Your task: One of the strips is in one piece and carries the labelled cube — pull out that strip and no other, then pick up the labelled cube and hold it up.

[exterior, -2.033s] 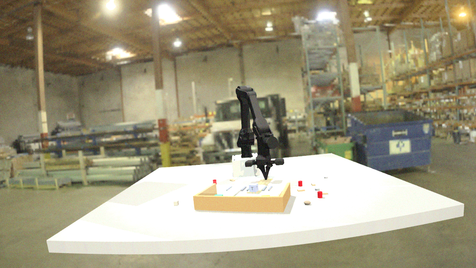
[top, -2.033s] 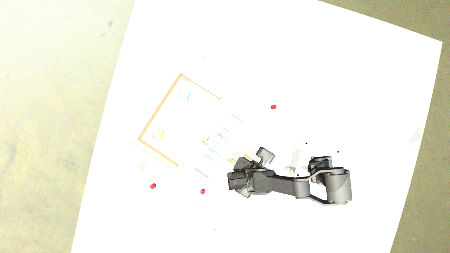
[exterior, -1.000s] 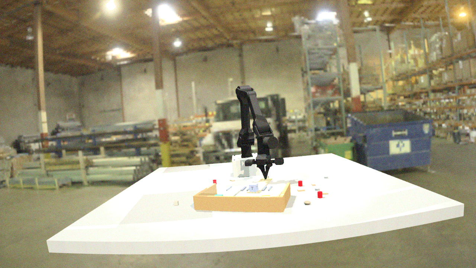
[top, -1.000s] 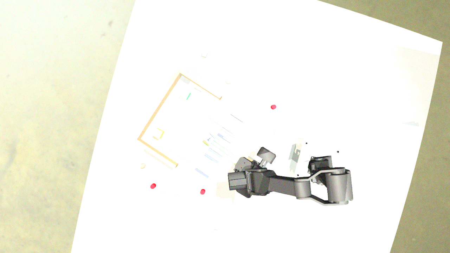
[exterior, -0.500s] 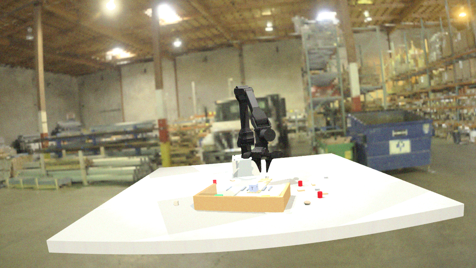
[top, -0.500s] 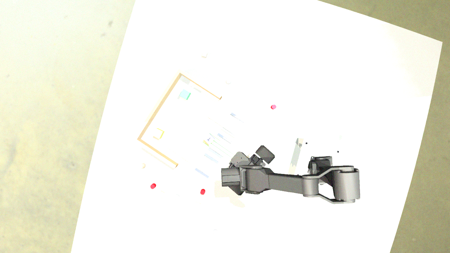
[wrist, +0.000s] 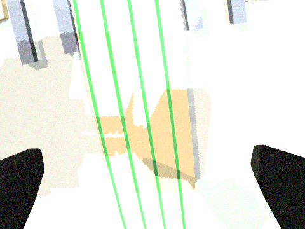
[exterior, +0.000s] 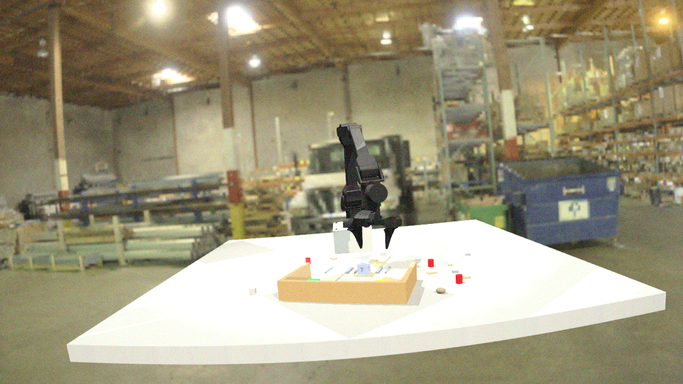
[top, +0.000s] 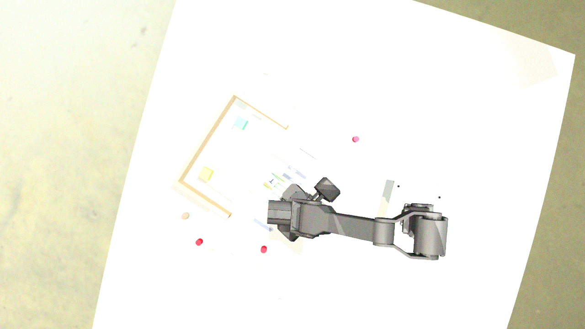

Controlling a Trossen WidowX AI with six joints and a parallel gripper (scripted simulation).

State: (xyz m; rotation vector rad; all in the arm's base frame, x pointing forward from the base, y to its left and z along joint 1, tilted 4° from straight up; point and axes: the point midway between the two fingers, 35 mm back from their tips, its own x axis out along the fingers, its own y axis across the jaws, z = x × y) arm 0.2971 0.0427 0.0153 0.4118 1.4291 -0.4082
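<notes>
The labelled cube (top: pixel 273 180) (exterior: pixel 364 269), pale with a dark T, sits at the inner end of a strip (wrist: pixel 182 133) with several green lengthwise lines. The strip runs from the cube toward the arm and looks orange where shaded; its outer part is washed out by glare. My gripper (exterior: pixel 373 247) (wrist: pixel 150 159) is open and empty, above the strip's outer part, with one finger out to each side of it in the wrist view. In the top view the arm hides the fingers. A teal cube (top: pixel 241 122) and a yellow cube (top: pixel 205 173) sit inside the wooden wall.
A low wooden wall (top: pixel 207 138) (exterior: pixel 341 291) encloses the cubes on three sides. Blue-grey bars (wrist: pixel 192 16) flank the strip. Red cylinders (top: pixel 355 139) (top: pixel 263 249) (exterior: pixel 459 278) and a brown pebble (top: pixel 185 215) (exterior: pixel 440 290) stand around. Strong glare hides outlines.
</notes>
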